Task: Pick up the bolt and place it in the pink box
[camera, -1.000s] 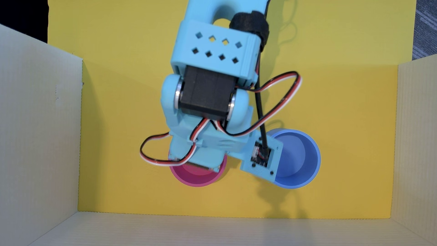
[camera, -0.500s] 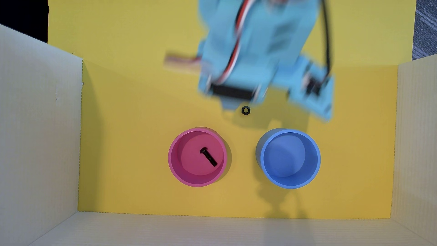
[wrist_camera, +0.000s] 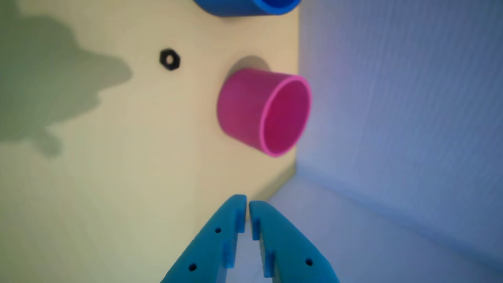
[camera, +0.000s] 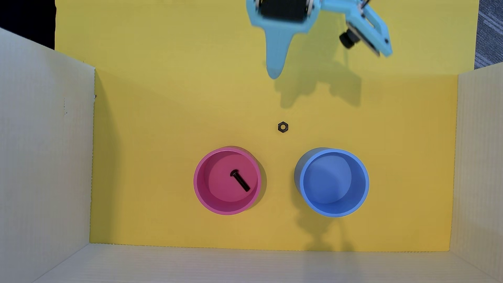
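Observation:
The black bolt [camera: 240, 180] lies flat on the bottom of the pink box [camera: 200, 187], head toward the upper left in the overhead view. The pink box also shows in the wrist view [wrist_camera: 243, 106], turned on its side by the camera; the bolt inside is hidden there. My light-blue gripper [camera: 273, 72] is high at the top of the overhead view, far from the box. In the wrist view the gripper [wrist_camera: 247, 202] has its fingertips almost touching, with nothing between them.
A small black hex nut [camera: 283, 127] lies on the yellow floor [camera: 163, 114] between my gripper and the cups; it also shows in the wrist view [wrist_camera: 169, 59]. A blue round cup [camera: 362, 190] stands right of the pink one. White corrugated walls [camera: 40, 149] enclose the area.

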{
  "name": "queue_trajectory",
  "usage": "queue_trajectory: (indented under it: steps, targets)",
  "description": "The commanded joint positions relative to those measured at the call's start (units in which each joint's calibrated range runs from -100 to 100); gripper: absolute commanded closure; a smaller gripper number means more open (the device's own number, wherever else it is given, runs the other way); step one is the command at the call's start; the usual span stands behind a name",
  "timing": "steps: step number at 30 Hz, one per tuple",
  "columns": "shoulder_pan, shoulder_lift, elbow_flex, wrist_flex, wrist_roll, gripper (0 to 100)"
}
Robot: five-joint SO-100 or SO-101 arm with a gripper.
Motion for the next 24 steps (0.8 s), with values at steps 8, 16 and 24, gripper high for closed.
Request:
queue_trajectory:
  steps: [8, 16, 24]
  targets:
    - [-5.8, -31.4, 16.6, 0.8, -0.2, 99]
    - [-7.2, -30.2, 18.5, 7.4, -4.6, 99]
    - [-6.9, -30.2, 28.1, 14.6, -6.9, 99]
